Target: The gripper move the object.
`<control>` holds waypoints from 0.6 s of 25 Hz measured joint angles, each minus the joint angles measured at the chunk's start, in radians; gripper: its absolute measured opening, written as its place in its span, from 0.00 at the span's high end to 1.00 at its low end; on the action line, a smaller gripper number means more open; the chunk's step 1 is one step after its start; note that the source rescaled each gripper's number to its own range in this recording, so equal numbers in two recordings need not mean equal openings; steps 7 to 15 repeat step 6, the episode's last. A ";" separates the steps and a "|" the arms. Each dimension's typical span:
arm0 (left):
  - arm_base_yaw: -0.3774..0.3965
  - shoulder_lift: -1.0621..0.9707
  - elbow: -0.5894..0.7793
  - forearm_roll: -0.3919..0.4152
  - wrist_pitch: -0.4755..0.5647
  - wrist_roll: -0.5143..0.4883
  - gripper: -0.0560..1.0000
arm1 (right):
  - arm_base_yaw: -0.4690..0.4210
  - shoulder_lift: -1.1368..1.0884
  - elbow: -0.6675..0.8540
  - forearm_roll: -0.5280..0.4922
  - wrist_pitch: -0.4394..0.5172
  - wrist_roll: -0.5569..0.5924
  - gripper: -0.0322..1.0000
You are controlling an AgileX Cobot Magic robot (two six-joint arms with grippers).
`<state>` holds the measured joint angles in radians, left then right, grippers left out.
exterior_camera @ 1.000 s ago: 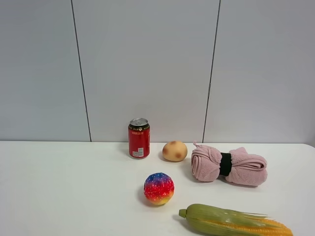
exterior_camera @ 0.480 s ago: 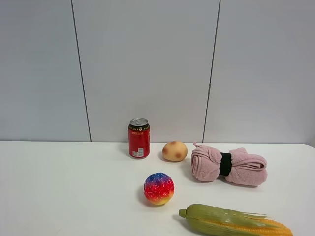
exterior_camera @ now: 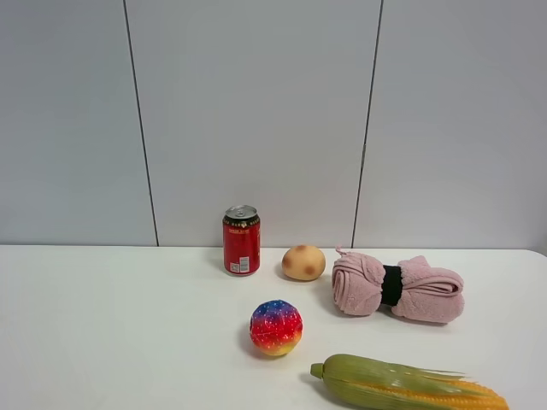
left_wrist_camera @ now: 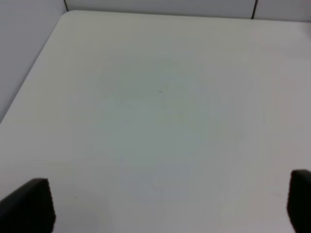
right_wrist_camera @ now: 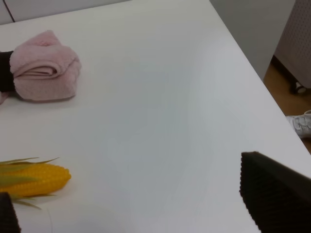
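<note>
Here, my left end effector (left_wrist_camera: 165, 206) hung released over a bare stretch of the white counter (left_wrist_camera: 160, 97), its two dark fingertips (left_wrist_camera: 29, 204) spread wide apart with nothing between them, and the counter's far edge and one far corner showed ahead of it. My right end effector (right_wrist_camera: 141, 206) was likewise released, one broad black fingertip (right_wrist_camera: 274, 191) near the counter's side edge and only a sliver of the other showing, both clear of everything. The corn cob (exterior_camera: 408, 386) lay on its side along the counter's near edge toward the right corner, its green stem end pointing left and the yellow kernels showing at the other end; from my right wrist, the yellow tip (right_wrist_camera: 34, 178) lay near the smaller fingertip, and I could not tell whether they touched. A rolled pink towel (exterior_camera: 397, 288) bound by a black band sat behind the cob, well apart from it. A rainbow ball (exterior_camera: 276, 327) rested near the middle of the counter, left of the cob's stem. Toward the far edge a red can (exterior_camera: 242, 240) stood upright, with a tan potato (exterior_camera: 303, 262) just beside it, between the can and the towel.
</note>
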<state>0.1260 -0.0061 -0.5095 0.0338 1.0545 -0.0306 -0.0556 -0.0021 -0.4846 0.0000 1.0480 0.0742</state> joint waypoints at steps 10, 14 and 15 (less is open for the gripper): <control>0.000 0.000 0.000 0.000 0.000 0.000 0.00 | 0.000 0.000 0.000 0.000 0.000 0.000 0.11; 0.000 0.000 0.000 0.000 0.000 0.000 0.00 | 0.000 0.000 0.000 0.000 0.000 0.000 0.11; 0.000 0.000 0.000 0.000 0.000 0.000 0.00 | 0.000 0.000 0.000 0.000 0.000 0.000 0.11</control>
